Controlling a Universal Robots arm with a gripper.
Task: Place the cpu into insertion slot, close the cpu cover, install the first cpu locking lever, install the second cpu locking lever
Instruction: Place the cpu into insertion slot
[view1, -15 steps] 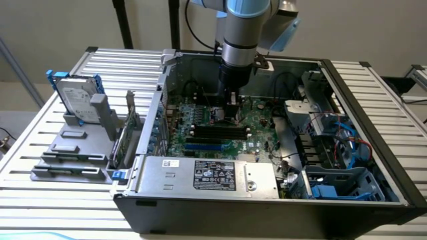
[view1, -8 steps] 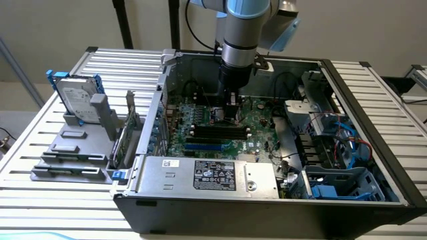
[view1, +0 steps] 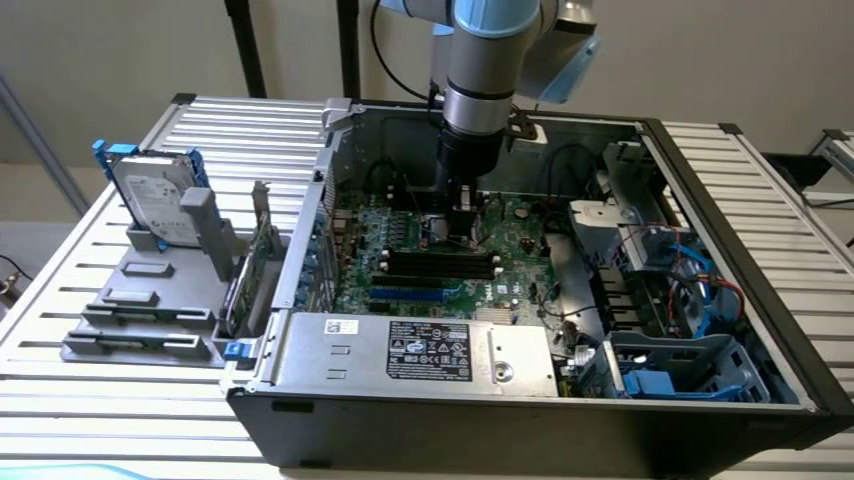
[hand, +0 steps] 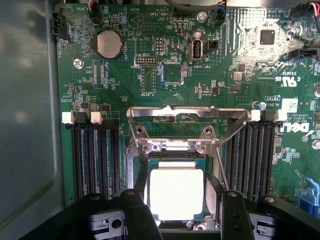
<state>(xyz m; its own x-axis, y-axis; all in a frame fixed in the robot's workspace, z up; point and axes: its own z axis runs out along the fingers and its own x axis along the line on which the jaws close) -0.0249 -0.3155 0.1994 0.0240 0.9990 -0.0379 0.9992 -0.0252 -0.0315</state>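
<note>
My gripper (view1: 462, 228) reaches down into the open computer case, just above the green motherboard (view1: 518, 238). In the wrist view the cpu (hand: 176, 192), a pale shiny square chip, lies in the insertion slot (hand: 131, 172), whose silver rim shows beside it. My gripper (hand: 183, 200) is open, its black fingers (hand: 136, 210) on either side of the chip, with a gap on one side. The cpu cover (hand: 175, 146) is folded back off the chip at its hinged end. A bent wire locking lever (hand: 187, 113) stands raised beyond it.
Long black memory slots (hand: 95, 155) flank the socket on both sides. A coin battery (hand: 109, 44) sits farther along the board. The power supply (view1: 414, 350) fills the case front. Blue drive cages (view1: 681, 370) and cables are at the exterior view's right. A hard drive (view1: 154, 195) stands outside on a grey rack.
</note>
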